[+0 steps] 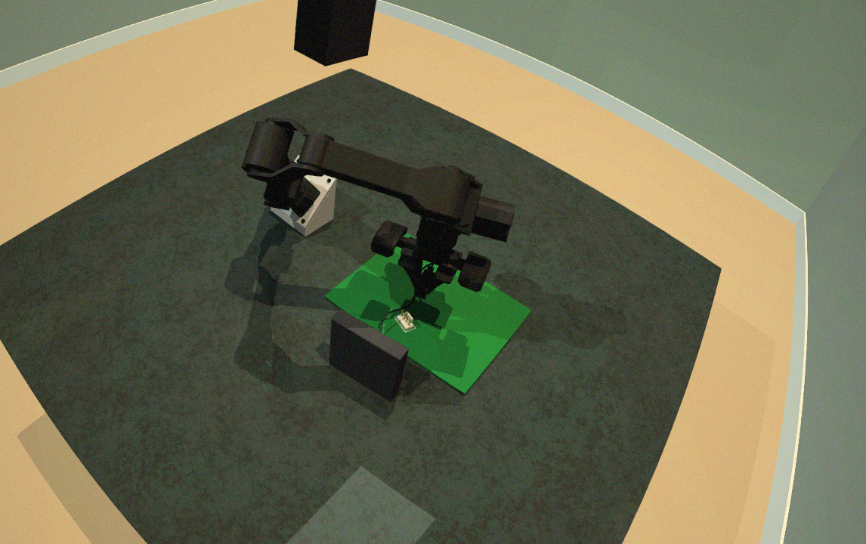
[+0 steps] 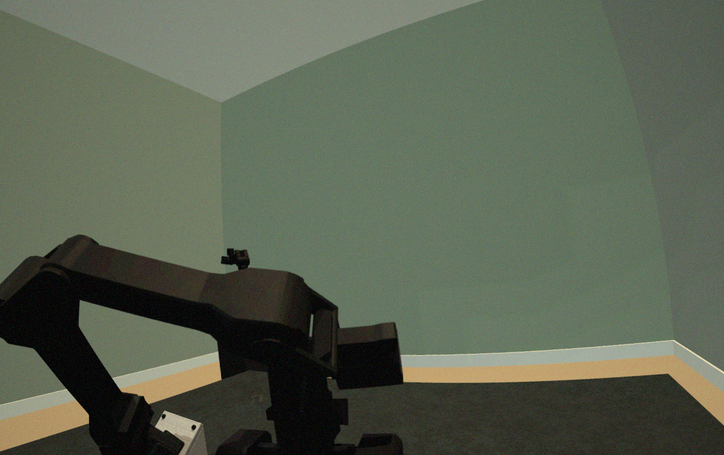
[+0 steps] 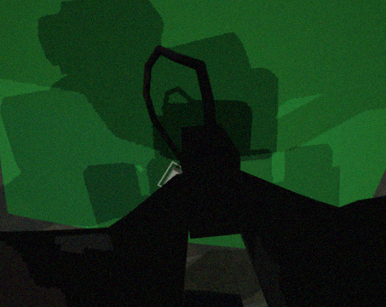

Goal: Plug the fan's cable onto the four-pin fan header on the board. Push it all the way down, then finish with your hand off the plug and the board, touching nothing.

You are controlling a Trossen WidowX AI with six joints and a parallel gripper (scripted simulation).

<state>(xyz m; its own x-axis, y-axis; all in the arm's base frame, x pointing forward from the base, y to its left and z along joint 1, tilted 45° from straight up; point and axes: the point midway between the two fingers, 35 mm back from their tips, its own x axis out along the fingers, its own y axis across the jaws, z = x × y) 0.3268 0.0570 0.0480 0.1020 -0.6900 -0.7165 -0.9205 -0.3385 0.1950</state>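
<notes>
My gripper point(image 1: 424, 291) point(image 3: 206, 181) points down over the green board point(image 1: 500, 321) point(image 3: 329, 51), shut on the dark plug point(image 3: 210, 147) of the fan's cable. The plug is above the board, off the header. The white four-pin header point(image 1: 404, 321) point(image 3: 171, 176) is on the board; in the wrist view it shows left of the plug, partly hidden by the gripper. The black cable point(image 3: 207, 91) loops up from the plug and back down beside it. In the top view it runs past the header to the dark upright fan block point(image 1: 363, 353). The exterior view does not show the plug or header.
The fan block stands at the board's near edge, close to the header. The arm's pale base bracket point(image 1: 320, 202) point(image 2: 186, 428) is left of the board. A tall black box point(image 1: 333, 30) stands at the back, beyond the dark mat point(image 1: 152, 378).
</notes>
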